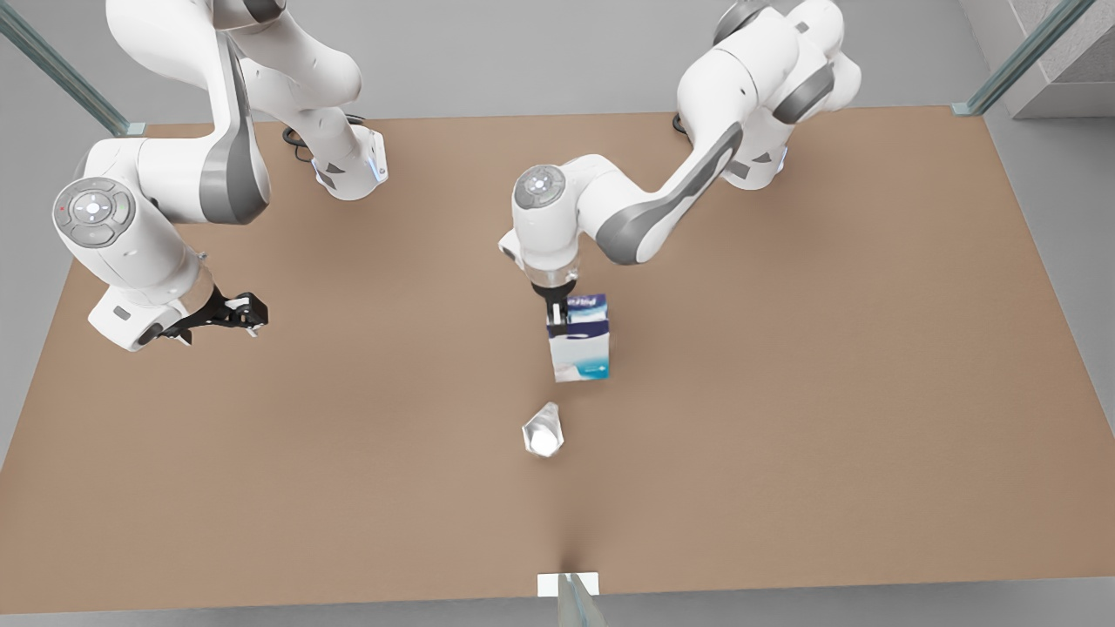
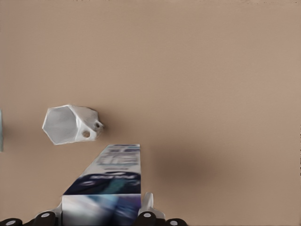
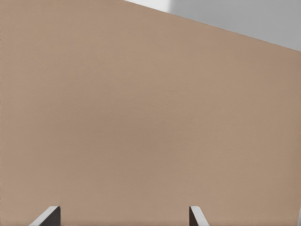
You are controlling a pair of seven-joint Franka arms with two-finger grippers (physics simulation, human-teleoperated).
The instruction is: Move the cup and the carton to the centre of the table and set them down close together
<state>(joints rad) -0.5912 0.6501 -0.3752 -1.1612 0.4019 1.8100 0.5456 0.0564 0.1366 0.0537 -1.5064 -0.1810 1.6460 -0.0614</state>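
The carton [image 1: 582,341], dark blue on top and white and teal below, stands upright near the middle of the tan table [image 1: 827,392]. My left gripper [image 1: 557,315] is shut on its upper part, coming down from above. In the left wrist view the carton [image 2: 110,181] sits between the fingers [image 2: 146,209] of the left gripper [image 2: 99,213]. Whether its base touches the table I cannot tell. The pale faceted cup [image 1: 543,431] stands free a short way in front of the carton, mouth up, also the cup [image 2: 70,125]. My right gripper [image 1: 246,312] waits open at the front view's left, over bare table [image 3: 141,117].
Both arm bases [image 1: 353,170] stand at the table's back edge. A white marker with a glass post [image 1: 568,588] sits at the middle of the front edge. Glass rails [image 1: 1019,52] cross the back corners. The right wrist view catches the table's edge [image 3: 225,28].
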